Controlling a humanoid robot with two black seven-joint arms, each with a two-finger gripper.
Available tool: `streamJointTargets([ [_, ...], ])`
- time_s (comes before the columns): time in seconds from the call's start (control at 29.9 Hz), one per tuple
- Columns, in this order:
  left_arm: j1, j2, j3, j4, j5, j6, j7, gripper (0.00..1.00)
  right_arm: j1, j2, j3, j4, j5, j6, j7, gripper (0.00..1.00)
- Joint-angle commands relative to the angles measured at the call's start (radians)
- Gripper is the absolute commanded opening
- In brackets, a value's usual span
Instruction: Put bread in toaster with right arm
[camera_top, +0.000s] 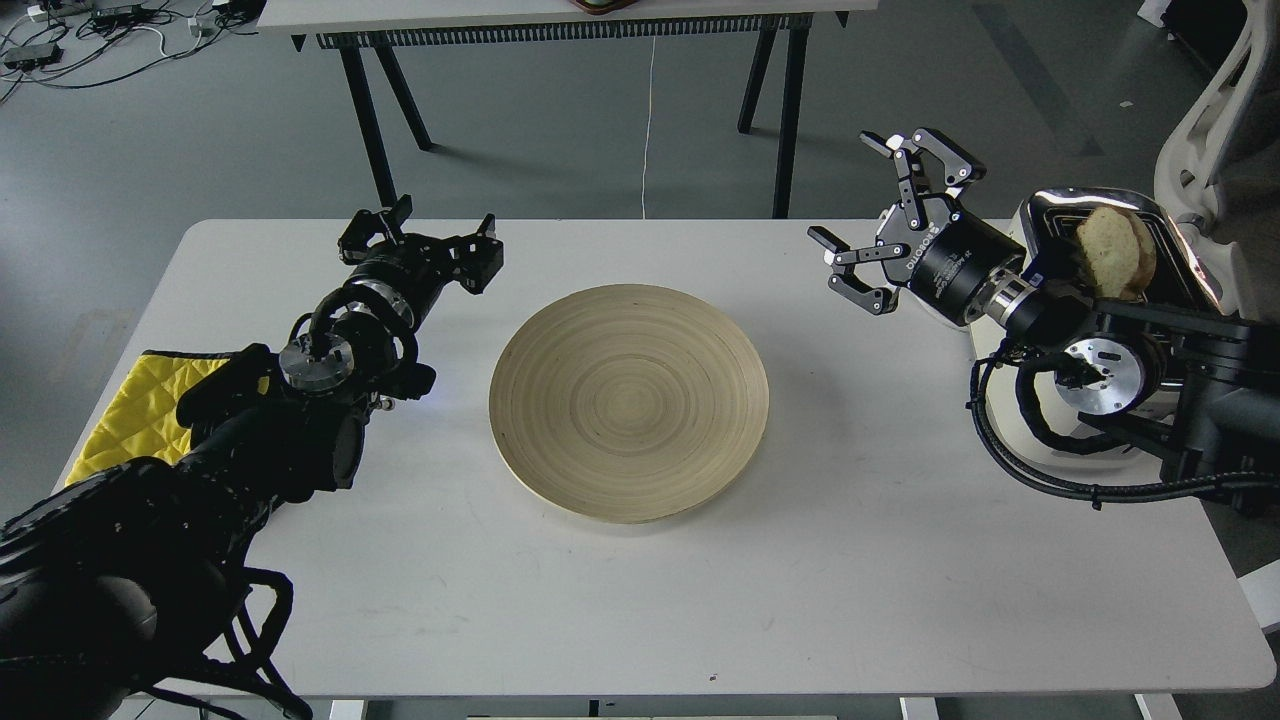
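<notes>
White counter (850, 560) carries an empty wooden plate (629, 400). Right of the plate, the bread (1113, 252) stands in the toaster (1150, 215) slot; my right tool (880, 215) hangs spread, empty, beside it.

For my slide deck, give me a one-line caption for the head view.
Bread stands in the toaster; right gripper open and empty beside it, wooden plate bare.

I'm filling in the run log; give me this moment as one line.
bread: standing in toaster slot | right gripper: open, empty, left of toaster | left gripper: open, idle | plate: empty
</notes>
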Motion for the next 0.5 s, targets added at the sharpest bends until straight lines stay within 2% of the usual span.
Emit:
streamJointTargets([
  [0.0, 0.000, 0.000, 0.000, 0.000, 0.000, 0.000, 0.000, 1.00, -0.022, 0.041, 0.000, -0.050, 0.000, 0.000, 0.000, 0.98],
  [0.47, 0.000, 0.000, 0.000, 0.000, 0.000, 0.000, 0.000, 1.00, -0.048, 0.065, 0.009, -0.064, 0.006, 0.000, 0.000, 0.98],
])
